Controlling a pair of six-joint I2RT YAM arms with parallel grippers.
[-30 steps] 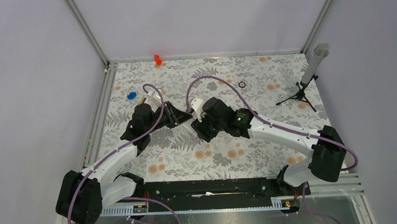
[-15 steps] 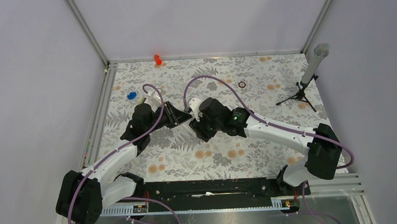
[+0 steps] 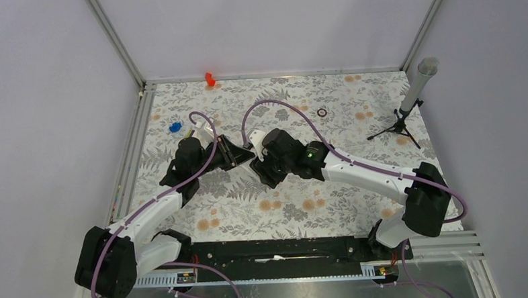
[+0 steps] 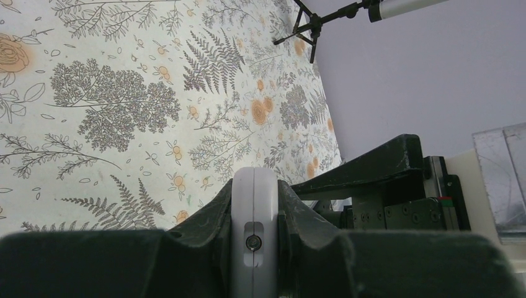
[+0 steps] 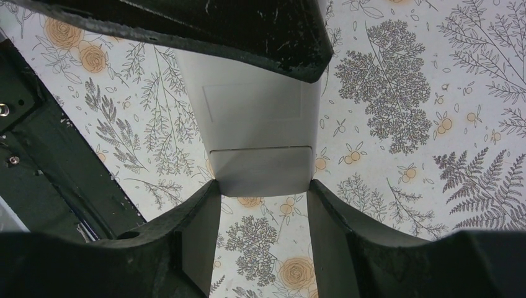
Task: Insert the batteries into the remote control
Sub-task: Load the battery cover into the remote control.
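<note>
Over the floral mat at mid-table, the left gripper clamps the white remote control edge-on, while the right gripper straddles its plain back's end; whether it grips cannot be told.

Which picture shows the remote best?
The right wrist view: the remote shows its broad white back. The left wrist view shows only its thin edge in the left gripper. From above, arms mostly hide it.

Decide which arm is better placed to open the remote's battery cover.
Right, probably. The left jaws clamp the remote control edge-on, steadying it; the right jaws flank the end of its back cover.
</note>
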